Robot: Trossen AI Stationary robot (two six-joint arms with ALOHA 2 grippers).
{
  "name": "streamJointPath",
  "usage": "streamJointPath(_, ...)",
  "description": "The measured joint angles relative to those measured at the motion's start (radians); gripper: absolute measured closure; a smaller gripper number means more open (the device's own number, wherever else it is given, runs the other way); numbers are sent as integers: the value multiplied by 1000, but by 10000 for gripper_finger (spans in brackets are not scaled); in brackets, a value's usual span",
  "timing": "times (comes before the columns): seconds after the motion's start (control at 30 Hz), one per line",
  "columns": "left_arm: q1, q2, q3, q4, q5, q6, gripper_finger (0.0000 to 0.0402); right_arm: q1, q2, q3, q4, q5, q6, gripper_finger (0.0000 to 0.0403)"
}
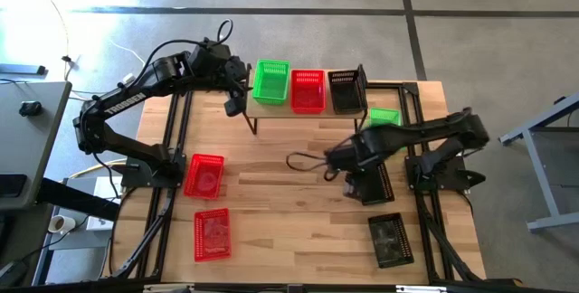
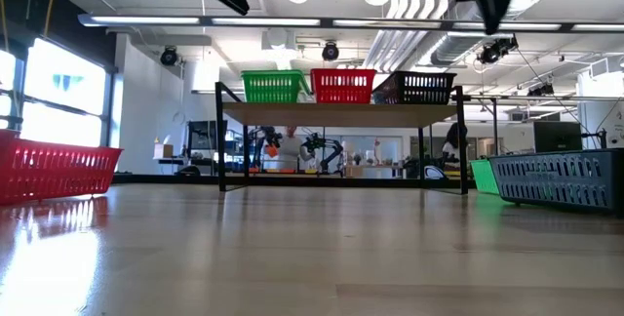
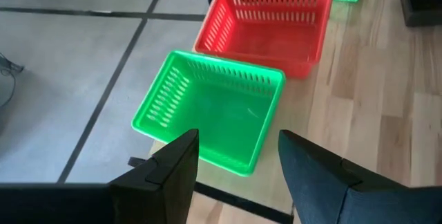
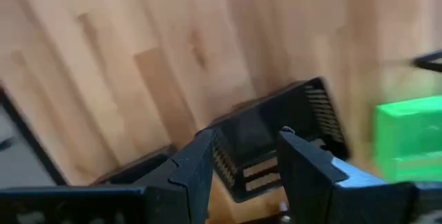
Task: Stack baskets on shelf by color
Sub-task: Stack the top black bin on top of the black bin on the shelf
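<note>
Red baskets, table left: two red baskets (image 1: 204, 175) (image 1: 212, 235) lie on the wooden table (image 1: 280, 230), one nearer the shelf, one near the front edge.
Left gripper (image 1: 237, 105): above the shelf's left end beside the green basket (image 1: 270, 82); fingers (image 3: 173, 172) spread, empty.
Shelf (image 1: 308, 117): carries three baskets in a row, green, red basket (image 1: 308, 90), black basket (image 1: 346, 90).
Right gripper (image 1: 355, 184): over the table's right half, fingers apart well above a black basket (image 4: 273, 137), pointing almost straight down; empty.
Table right: a green basket (image 1: 384, 117) beside the shelf's right end; another black basket (image 1: 391, 240) near the front edge.
</note>
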Motion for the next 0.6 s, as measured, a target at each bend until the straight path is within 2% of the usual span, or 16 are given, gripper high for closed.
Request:
streamJointPath(0.17, 0, 0, 0, -7, 2, -53, 213, 67, -133, -200, 148, -45, 31, 258)
streamJointPath(0.3, 0, 0, 0, -9, 7, -89, 213, 134, -205, -326, 247, -41, 47, 258)
streamJointPath(0.6, -2, 0, 0, -32, 44, -125, 213, 275, -224, -506, 327, 4, 107, 258)
